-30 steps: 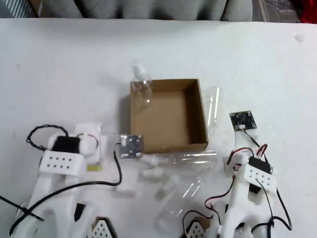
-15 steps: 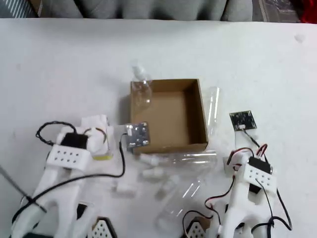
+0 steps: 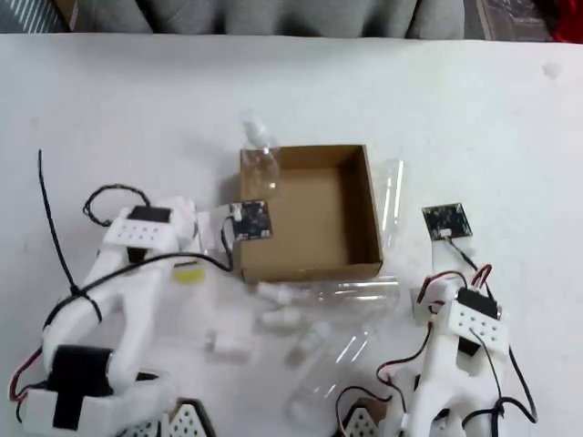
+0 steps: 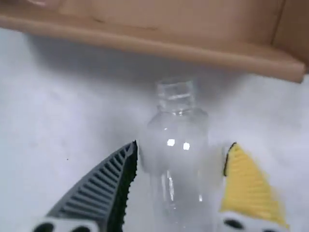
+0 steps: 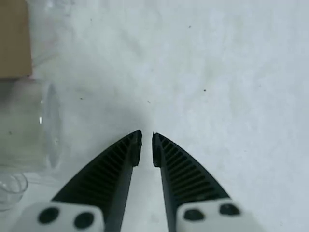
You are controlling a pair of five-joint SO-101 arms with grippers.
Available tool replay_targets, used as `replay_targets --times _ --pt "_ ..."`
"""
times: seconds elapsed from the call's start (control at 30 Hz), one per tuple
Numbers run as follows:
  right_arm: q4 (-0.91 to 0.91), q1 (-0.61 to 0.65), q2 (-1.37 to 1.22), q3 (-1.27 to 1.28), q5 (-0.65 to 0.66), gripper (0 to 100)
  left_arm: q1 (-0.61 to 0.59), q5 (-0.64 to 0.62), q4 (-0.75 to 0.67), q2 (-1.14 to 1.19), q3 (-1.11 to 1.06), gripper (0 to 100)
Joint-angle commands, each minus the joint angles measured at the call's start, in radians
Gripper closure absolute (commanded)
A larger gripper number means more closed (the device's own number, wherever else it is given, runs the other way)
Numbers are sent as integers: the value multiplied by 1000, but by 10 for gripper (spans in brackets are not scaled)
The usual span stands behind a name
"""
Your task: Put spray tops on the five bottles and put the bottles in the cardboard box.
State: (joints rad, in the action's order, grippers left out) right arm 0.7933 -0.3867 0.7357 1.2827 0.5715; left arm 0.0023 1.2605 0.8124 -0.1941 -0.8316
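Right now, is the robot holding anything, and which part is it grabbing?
Nothing is held. The left gripper is open around the body of an uncapped clear bottle, seemingly not touching it. The right gripper is shut and empty.

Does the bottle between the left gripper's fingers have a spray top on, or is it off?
Off: the bottle shows a bare, open threaded neck, in the gap of the left gripper.

White table [image 3: 109, 100]: cardboard box [image 3: 314, 267], clear bottles [image 3: 351, 289] (several lying), loose spray tops [image 3: 282, 319].
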Motion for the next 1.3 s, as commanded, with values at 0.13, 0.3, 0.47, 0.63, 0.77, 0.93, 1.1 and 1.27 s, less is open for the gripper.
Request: replay_targets --times 0.13,0.3,0.47,0.63,0.77,0.93,1.1,1.27 --pt "-18 2 15 -3 31 980 -7 -6 -35 59 69 880" --pt "-18 2 15 -3 31 980 -7 -14 -26 62 69 955" --pt "-18 2 15 -3 31 980 -8 -15 38 58 69 963" --pt "-18 2 15 -3 31 980 -8 -146 83 56 100 963" --pt "-18 2 15 -3 31 980 -8 -354 201 56 210 964" --pt "-18 2 15 -3 31 980 -70 -712 327 65 371 963" --pt "-15 2 15 -3 31 980 -225 -1005 249 65 394 960" --pt "-13 2 15 -3 29 981 -331 -1158 43 65 295 960"
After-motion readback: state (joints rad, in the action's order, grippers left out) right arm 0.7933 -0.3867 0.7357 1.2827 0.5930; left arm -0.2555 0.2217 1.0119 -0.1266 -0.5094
